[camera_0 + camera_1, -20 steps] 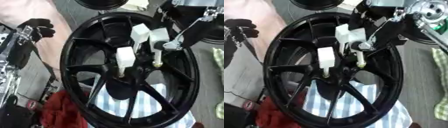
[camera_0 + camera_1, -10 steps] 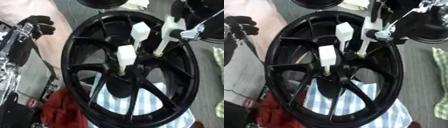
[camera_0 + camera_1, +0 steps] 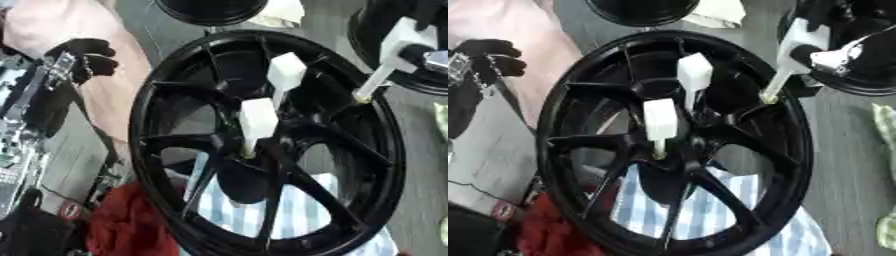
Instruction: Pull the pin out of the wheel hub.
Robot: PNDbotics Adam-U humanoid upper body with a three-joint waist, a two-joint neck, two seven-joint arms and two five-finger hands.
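Wheel hub: a glossy black spoked alloy wheel hub (image 3: 175,165) is seen lying across the middle of the view, over a blue-and-white striped cloth (image 3: 297,220) and a crumpled red cloth (image 3: 122,225).

Pin in hand: a white pin with a blocky head and a thin pale shaft (image 3: 785,60) is seen clear of the centre, its brass-coloured tip at the inner edge of the rim on the right side, the shaft tilted up and away to the right.

Right hand: the right hand (image 3: 826,52) is curled round the head of this pin at the upper right; the pin is pinched there between dark fingers and a silver part.

Left hand: the left hand (image 3: 83,57) is seen at the upper left, beside the rim and apart from it, with its black fingers mostly extended and nothing held.

Remaining pins: two more white block-headed pins (image 3: 257,122) are seated upright near the centre of the hub, one just above the other.

Stage: the pull is judged nearly complete, since the tip appears to be out of its hole.

Technique: the pin is best drawn along the line of its own shaft, so that the tip is not dragged across a spoke or the rim.

Risk: a sideways swing could knock the upper seated pin or let the head slip in the pinch.
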